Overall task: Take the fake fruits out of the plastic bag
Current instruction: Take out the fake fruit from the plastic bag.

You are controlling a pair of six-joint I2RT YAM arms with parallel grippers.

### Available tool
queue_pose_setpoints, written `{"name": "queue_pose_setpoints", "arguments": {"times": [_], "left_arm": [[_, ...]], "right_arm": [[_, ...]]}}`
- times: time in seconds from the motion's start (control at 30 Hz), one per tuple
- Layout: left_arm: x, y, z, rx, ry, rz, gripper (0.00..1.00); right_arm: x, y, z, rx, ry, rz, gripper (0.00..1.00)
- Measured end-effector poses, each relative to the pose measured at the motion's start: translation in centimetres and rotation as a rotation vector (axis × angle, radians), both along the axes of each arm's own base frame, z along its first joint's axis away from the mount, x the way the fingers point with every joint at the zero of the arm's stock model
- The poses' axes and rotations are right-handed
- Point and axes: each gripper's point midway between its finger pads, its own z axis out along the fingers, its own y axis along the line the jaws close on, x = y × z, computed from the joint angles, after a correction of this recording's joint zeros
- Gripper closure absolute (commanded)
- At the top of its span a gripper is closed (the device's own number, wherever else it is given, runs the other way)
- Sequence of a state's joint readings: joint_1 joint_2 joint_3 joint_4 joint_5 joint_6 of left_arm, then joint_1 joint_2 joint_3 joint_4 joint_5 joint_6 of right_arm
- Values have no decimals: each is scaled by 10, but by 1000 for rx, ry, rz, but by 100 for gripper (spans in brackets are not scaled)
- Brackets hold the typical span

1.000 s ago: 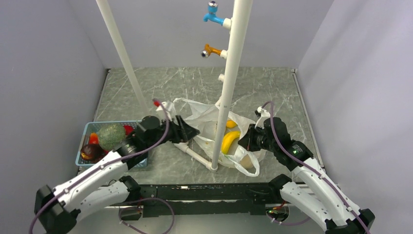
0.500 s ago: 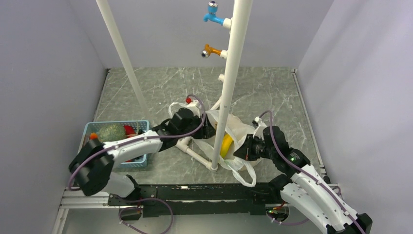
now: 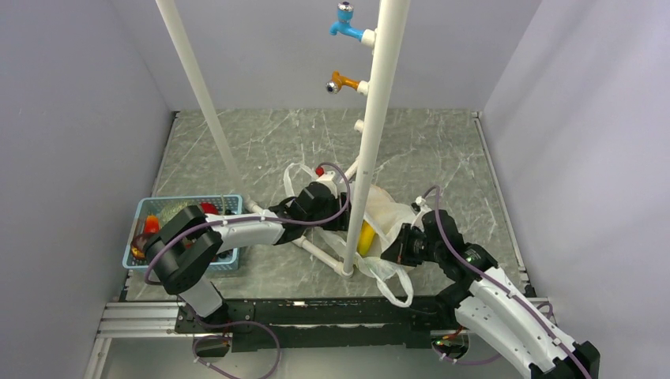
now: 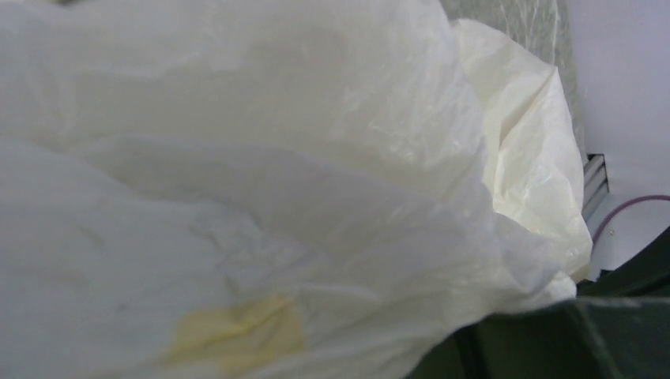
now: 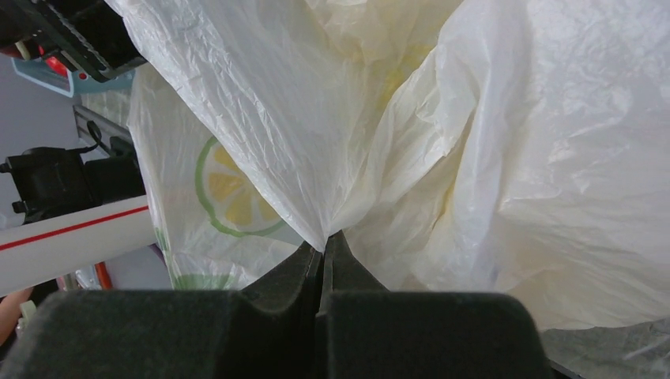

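Observation:
The white plastic bag (image 3: 387, 213) lies crumpled at the foot of the upright pipe. A yellow banana (image 3: 365, 237) shows in its mouth. My left gripper (image 3: 336, 212) reaches into the bag's left side, its fingertips hidden by the film. In the left wrist view the bag (image 4: 261, 158) fills the frame, a yellow patch (image 4: 237, 332) shows through it, and only one dark finger (image 4: 569, 339) is visible. My right gripper (image 5: 322, 241) is shut on a pinch of the bag (image 5: 513, 158) at its right edge (image 3: 397, 243).
A light-blue basket (image 3: 142, 209) at the left holds several fruits. An upright white pipe (image 3: 367, 158) with blue (image 3: 345, 24) and orange (image 3: 341, 81) taps stands over the bag, its base pipe (image 3: 320, 253) lying on the table. A slanted white pole (image 3: 201, 95) rises at back left.
My left arm has moved rightward into the bag's mouth. The right gripper has pulled its pinch of the bag slightly nearer.

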State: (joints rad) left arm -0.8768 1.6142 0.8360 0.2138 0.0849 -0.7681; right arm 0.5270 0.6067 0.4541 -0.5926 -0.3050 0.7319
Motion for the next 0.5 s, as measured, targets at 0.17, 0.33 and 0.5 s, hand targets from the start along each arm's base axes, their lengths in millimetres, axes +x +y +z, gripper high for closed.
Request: {"name": "queue_pose_setpoints", "arguments": {"times": [0.17, 0.33, 0.5], "left_arm": [[15, 5, 3, 38, -81, 49, 38], [35, 1, 20, 56, -190, 102, 46], [50, -17, 42, 34, -298, 120, 52]], "right_arm": [[3, 1, 0, 3, -4, -1, 100], [5, 1, 3, -2, -18, -2, 100], [8, 1, 8, -2, -35, -1, 100]]}}
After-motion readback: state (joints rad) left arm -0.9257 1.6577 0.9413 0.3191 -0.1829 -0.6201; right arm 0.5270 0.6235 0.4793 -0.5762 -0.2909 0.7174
